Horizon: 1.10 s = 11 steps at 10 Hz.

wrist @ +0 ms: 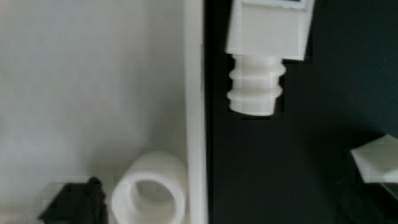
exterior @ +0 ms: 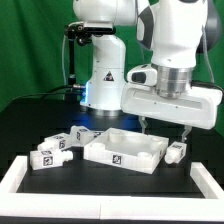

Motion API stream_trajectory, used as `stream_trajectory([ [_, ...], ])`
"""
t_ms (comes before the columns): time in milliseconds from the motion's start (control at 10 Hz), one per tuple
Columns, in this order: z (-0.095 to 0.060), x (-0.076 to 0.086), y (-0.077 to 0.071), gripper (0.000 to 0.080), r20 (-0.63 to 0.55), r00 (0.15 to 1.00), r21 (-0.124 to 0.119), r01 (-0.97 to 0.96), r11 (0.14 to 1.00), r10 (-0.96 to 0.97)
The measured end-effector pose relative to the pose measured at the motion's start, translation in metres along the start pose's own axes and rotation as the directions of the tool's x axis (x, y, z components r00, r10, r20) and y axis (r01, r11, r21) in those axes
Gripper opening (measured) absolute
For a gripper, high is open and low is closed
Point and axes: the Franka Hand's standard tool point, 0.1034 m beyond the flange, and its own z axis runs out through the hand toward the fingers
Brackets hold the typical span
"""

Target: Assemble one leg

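The white square tabletop panel [exterior: 125,150] lies on the black table with its rim up. One leg [exterior: 175,152], a stubby white post with a tag sticker, lies just off the panel's edge on the exterior view's right. In the wrist view this leg [wrist: 263,55] lies beside the panel's rim [wrist: 192,120], its ribbed end pointing along the rim. A round socket [wrist: 151,190] shows in the panel's corner. My gripper [exterior: 165,128] hangs open and empty above that side of the panel. It also shows in the wrist view [wrist: 222,212], with one dark finger [wrist: 71,205] over the panel.
Three more legs [exterior: 50,150] [exterior: 76,137] lie on the exterior view's left of the panel. A white border strip [exterior: 100,205] runs along the table's front and left side. The robot's base [exterior: 100,85] stands behind the panel. A white corner of another part [wrist: 377,158] shows in the wrist view.
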Motion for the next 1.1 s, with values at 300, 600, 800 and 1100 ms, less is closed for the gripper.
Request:
stream_trajectory([
  [300, -0.002, -0.003, -0.001, 0.0649, 0.011, 1.0, -0.005, 0.025, 1.0, -0.025],
  [600, 0.008, -0.036, -0.046, 0.0649, 0.016, 0.997, -0.013, -0.077, 0.997, 0.077],
  [800, 0.021, -0.047, -0.059, 0.0649, 0.019, 0.997, -0.021, -0.069, 0.997, 0.069],
  [1100, 0.029, -0.062, -0.059, 0.0649, 0.028, 0.999, -0.035, -0.044, 0.998, 0.045],
])
